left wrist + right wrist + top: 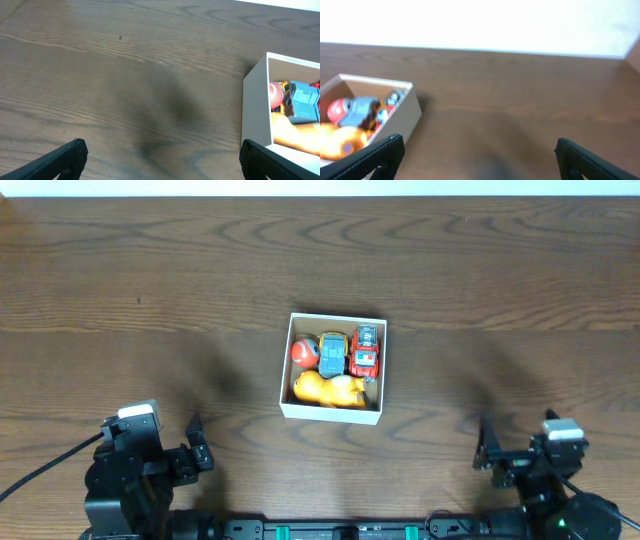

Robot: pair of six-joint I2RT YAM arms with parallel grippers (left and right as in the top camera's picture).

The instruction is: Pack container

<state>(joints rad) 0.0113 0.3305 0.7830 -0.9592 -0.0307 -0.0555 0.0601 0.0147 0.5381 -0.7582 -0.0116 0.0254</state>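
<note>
**Overhead.** The container [331, 413] sits mid-table [140, 270], open top up. Inside it, the red ball [303, 353] is in the far-left corner with the blue car [332, 352] just beside it. The red truck [366, 350] lies along the right wall and the yellow toy [330, 388] across the near side. No loose toy shows around the container. The left gripper [198, 442] is near-left of the container and the right gripper [487, 445] near-right, both well apart from it.

**Left wrist.** Fingers spread wide, with only bare wood between them. The container's white wall lies ahead, to the right.

**Right wrist.** Fingers equally wide, holding nothing. The container lies ahead, to the left.

**Judgement.** Packing looks complete; the step reads as a final check. Hold both claws off the container's walls, since light cardboard likely slides at a nudge. Settle any toy from straight above. Whether any toy stands proud of the rim, I cannot tell.
</note>
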